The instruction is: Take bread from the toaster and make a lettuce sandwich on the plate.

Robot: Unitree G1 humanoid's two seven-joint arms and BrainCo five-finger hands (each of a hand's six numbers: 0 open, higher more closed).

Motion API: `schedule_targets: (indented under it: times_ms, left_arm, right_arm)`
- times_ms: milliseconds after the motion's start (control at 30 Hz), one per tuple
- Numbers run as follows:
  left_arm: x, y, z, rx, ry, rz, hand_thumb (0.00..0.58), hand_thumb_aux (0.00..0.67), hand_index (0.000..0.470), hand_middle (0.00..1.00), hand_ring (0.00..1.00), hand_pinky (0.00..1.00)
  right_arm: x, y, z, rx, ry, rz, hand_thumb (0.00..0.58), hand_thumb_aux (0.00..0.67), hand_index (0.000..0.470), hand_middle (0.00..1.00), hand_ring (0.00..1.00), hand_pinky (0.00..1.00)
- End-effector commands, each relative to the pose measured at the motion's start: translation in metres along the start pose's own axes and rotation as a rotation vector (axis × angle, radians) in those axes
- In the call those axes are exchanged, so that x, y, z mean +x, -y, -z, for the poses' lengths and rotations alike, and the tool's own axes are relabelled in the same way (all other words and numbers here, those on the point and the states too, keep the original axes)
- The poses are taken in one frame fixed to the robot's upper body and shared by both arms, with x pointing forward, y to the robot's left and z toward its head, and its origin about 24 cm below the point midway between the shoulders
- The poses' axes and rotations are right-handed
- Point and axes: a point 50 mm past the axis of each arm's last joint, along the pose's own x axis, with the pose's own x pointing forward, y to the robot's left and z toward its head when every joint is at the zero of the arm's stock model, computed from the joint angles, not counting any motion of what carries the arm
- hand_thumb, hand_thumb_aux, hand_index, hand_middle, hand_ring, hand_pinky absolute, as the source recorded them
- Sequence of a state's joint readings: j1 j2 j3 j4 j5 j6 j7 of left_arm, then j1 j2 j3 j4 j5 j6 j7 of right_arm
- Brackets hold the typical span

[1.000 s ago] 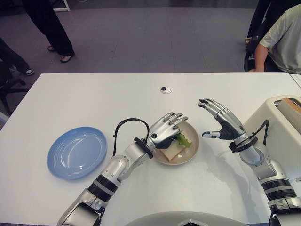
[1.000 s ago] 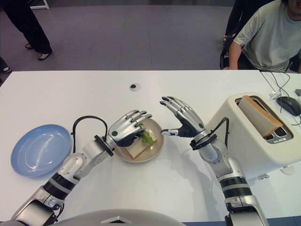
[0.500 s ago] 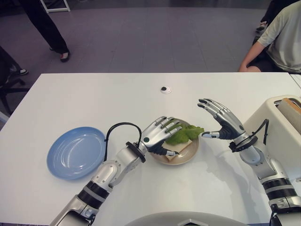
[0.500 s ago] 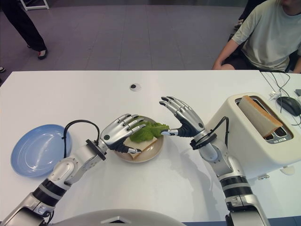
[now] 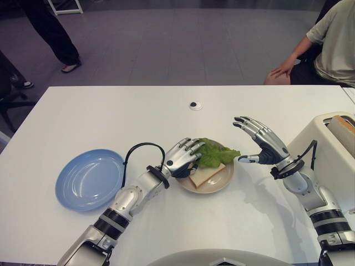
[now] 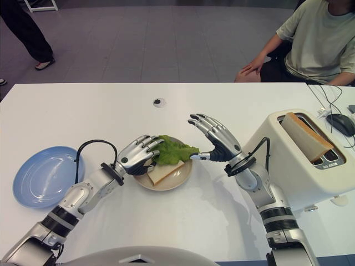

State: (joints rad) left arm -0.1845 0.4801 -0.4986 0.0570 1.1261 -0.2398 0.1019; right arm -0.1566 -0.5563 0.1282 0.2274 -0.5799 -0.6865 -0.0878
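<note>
At the lettuce [image 5: 217,154] over the bread [image 5: 206,177] is the left hand [image 5: 180,159]; the right hand [image 5: 265,147] is hovering, fingers spread.

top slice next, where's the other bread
In the right eye view, the tan bread slice leans in the white toaster, at the right side of the white table, beyond the right hand.

At the middle of the table [image 6: 83,116] sits 1 plate [image 6: 180,180], a bread slice [image 6: 161,173] on it and lettuce [image 6: 173,151] over the slice's back part. The left hand [image 6: 136,156] is at the plate's left rim, and the right hand [image 6: 217,141] is just right of it. A 2nd plate [image 6: 44,177] lies far left. The toaster [image 6: 277,160], with 1 toast slice [image 6: 308,137] in it, stands far right.
</note>
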Motion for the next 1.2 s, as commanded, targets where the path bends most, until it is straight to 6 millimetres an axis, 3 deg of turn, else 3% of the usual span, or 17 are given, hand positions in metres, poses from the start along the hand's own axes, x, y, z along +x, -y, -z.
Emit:
schedule_targets:
  times_ms: [33,100,200,533,667,833,1000,1200]
  left_arm:
    - [-0.001,0.005,0.0,-0.016,0.004,0.026,0.503,0.426,0.299,0.0,0.0,0.0]
    - [-0.001,0.005,0.0,-0.024,0.005,0.027,0.514,0.444,0.311,0.0,0.0,0.0]
    - [-0.001,0.007,0.0,-0.032,0.005,0.031,0.58,0.67,0.47,0.0,0.0,0.0]
    - [-0.003,0.009,0.001,-0.065,0.013,0.034,0.58,0.67,0.47,0.0,0.0,0.0]
    - [-0.006,-0.003,0.005,-0.081,0.002,-0.013,0.58,0.67,0.47,0.0,0.0,0.0]
    - [-0.024,-0.025,0.009,-0.089,-0.021,-0.072,0.58,0.67,0.47,0.0,0.0,0.0]
    - [-0.043,-0.016,0.003,-0.096,-0.041,-0.022,0.58,0.67,0.47,0.0,0.0,0.0]
    - [-0.049,-0.009,-0.001,-0.093,-0.046,0.009,0.58,0.67,0.47,0.0,0.0,0.0]
  right_arm:
    - [0.001,0.002,0.0,-0.009,0.005,-0.01,0.0,0.0,0.0,0.0,0.0,0.0]
    - [0.001,0.002,0.0,-0.008,0.005,-0.01,0.0,0.0,0.0,0.0,0.0,0.0]
    - [0.001,0.001,0.0,-0.007,0.005,-0.01,0.0,0.0,0.0,0.0,0.0,0.0]
    - [0.002,0.001,-0.001,-0.007,0.006,-0.011,0.0,0.0,0.0,0.0,0.0,0.0]
    - [0.002,0.0,-0.001,-0.006,0.007,-0.011,0.0,0.0,0.0,0.0,0.0,0.0]
    - [0.005,-0.001,-0.002,-0.006,0.017,-0.016,0.0,0.0,0.0,0.0,0.0,0.0]
    - [0.006,0.0,-0.001,-0.007,0.019,-0.022,0.0,0.0,0.0,0.0,0.0,0.0]
    - [0.005,0.0,0.0,-0.007,0.019,-0.025,0.0,0.0,0.0,0.0,0.0,0.0]
